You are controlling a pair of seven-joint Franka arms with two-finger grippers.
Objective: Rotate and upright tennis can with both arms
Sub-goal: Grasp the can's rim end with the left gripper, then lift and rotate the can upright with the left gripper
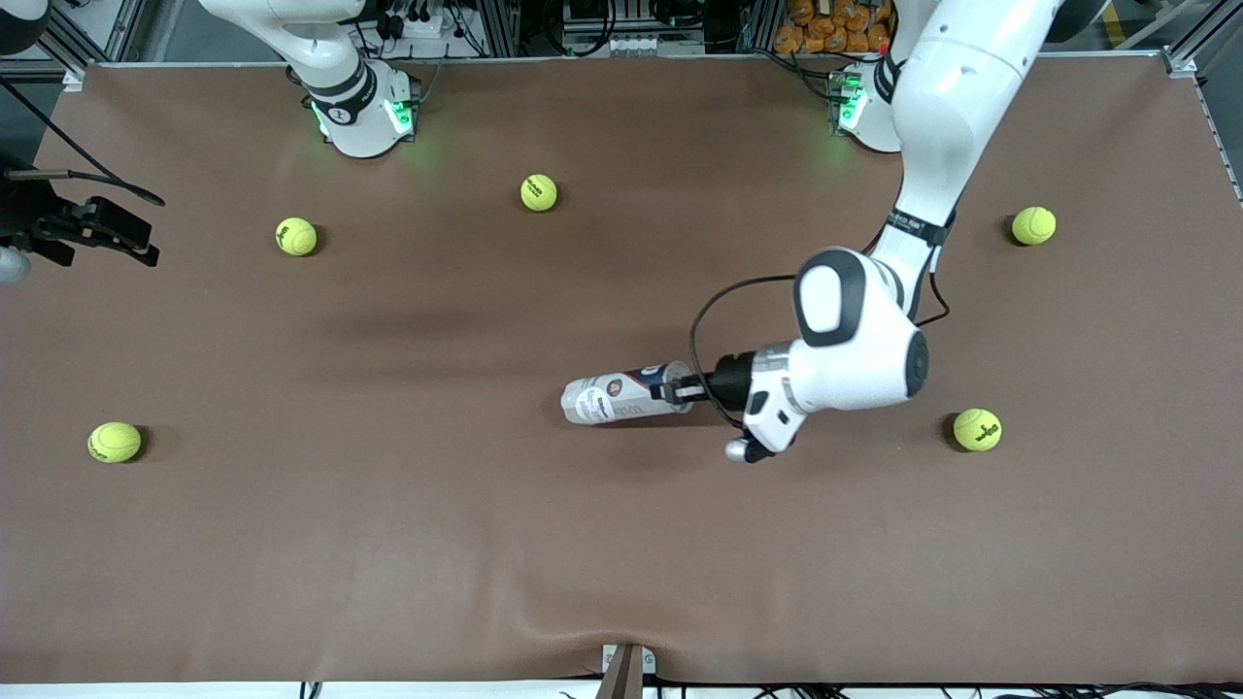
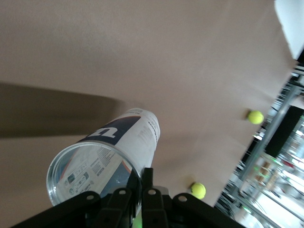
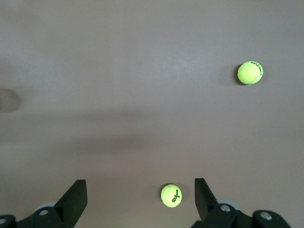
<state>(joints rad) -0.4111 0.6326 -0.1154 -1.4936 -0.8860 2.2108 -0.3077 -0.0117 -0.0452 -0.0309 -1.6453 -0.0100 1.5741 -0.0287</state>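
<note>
Near the middle of the brown table (image 1: pixel 388 544), somewhat toward the left arm's end, the tennis can (image 1: pixel 621 393) is held on its side. Its length runs along the table from one arm's end toward the other. The open, rimmed mouth faces the left arm's end; the closed end points toward the right arm's end.

Left gripper (image 1: pixel 680 390): raised above the table at the can's mouth, fingers closed tight on the rim wall. In the left wrist view one finger (image 2: pixel 148 183) sits just inside the clear mouth of the can (image 2: pixel 107 159), the other outside it, pinching the thin wall between them. The can looks empty through the mouth; label print shows through the plastic.

Right gripper (image 3: pixel 140 199): high over the right arm's end of the table, waiting. Its fingers stand wide apart and hold nothing. The right wrist view shows bare mat below it, with one tennis ball (image 3: pixel 171 195) between the fingertips as seen from above and another ball (image 3: pixel 250 72) farther off.

Loose tennis balls on the mat, five in all, all well apart from the can:
- one (image 1: pixel 539 192) near the arm bases
- one (image 1: pixel 296 236) and one (image 1: pixel 115 442) toward the right arm's end
- one (image 1: pixel 1033 225) and one (image 1: pixel 977 429) toward the left arm's end.
</note>
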